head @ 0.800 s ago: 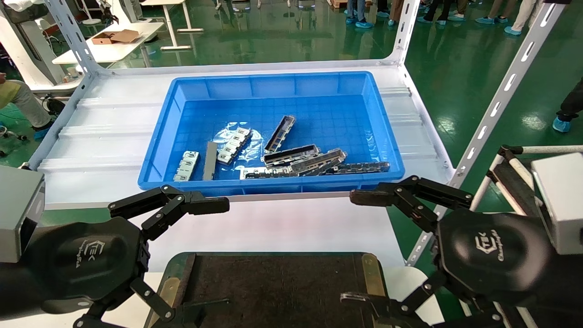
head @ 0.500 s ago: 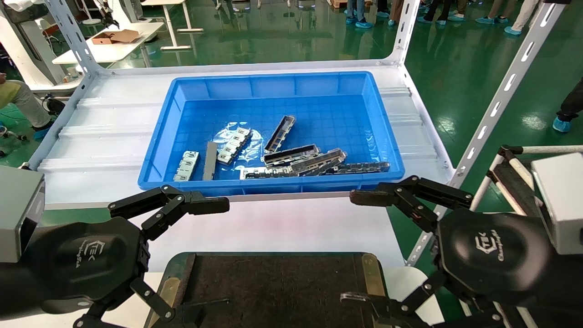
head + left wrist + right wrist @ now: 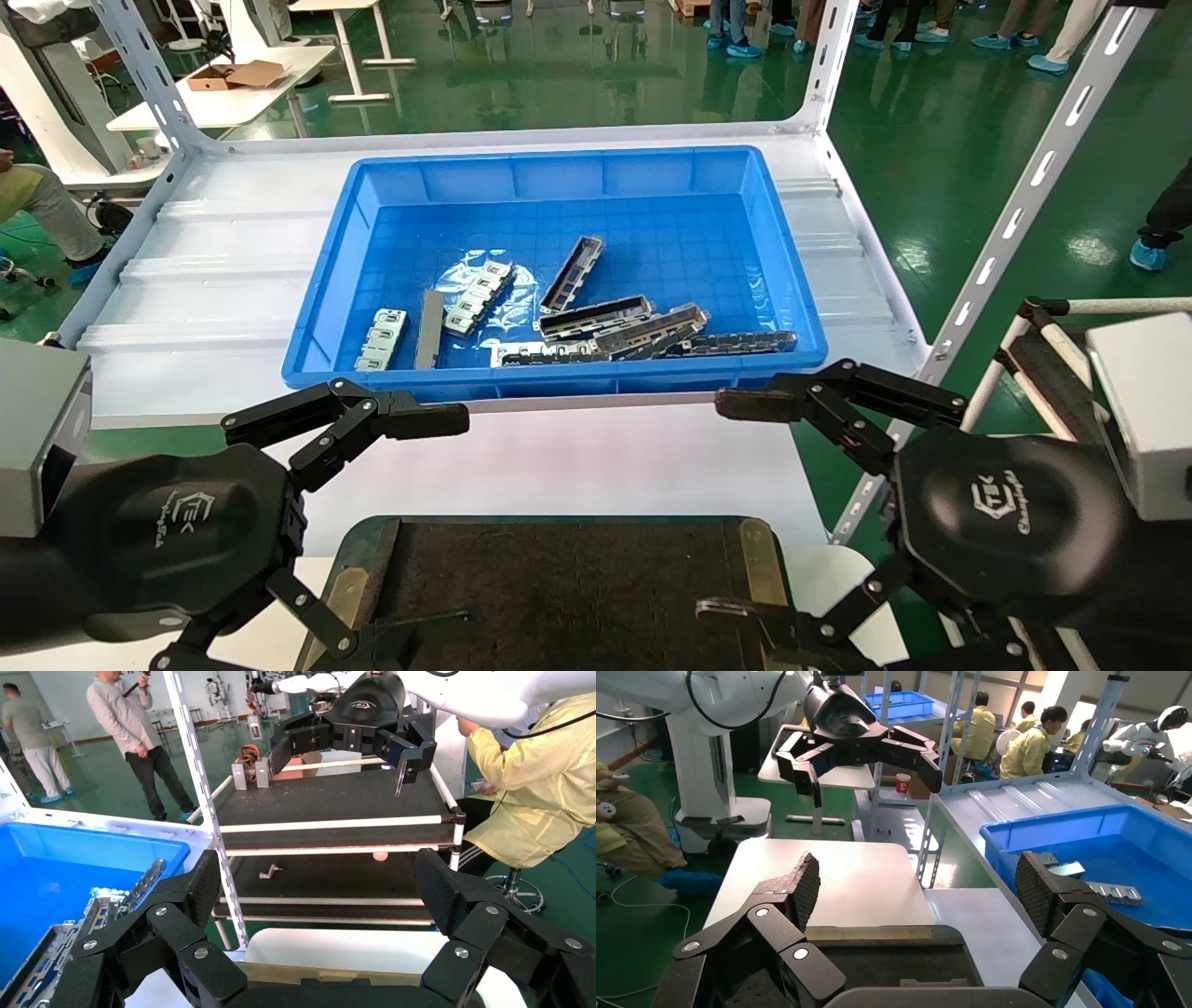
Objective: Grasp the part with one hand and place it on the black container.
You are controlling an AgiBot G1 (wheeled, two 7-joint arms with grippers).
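A blue bin [image 3: 559,177] sits on a pale table [image 3: 214,280] framed by slotted white uprights, and the metal pieces lie in its near half, clustered toward the front wall. The part [image 3: 571,273], a narrow grey channel with a dark hollow middle, lies at a slant near the bin's centre, apart from the pile just in front of it and with bare blue floor on its far side and to its right. Short slotted plates [image 3: 382,338] lie toward the bin's left front corner, and a long dark toothed strip [image 3: 736,343] runs along the front wall on the right. The back half of the bin is bare floor. The black container [image 3: 559,587], a flat dark tray with a green rim and brass side strips, lies nearest the robot, below the table's front edge, its surface bare. The left claw [image 3: 410,540] hovers over the tray's left edge, fingers spread wide and holding nothing. The right claw [image 3: 745,508] hovers over the tray's right edge, likewise spread wide and empty. Both claws are short of the bin's front rim, with almost no gap in view between them and the bin.
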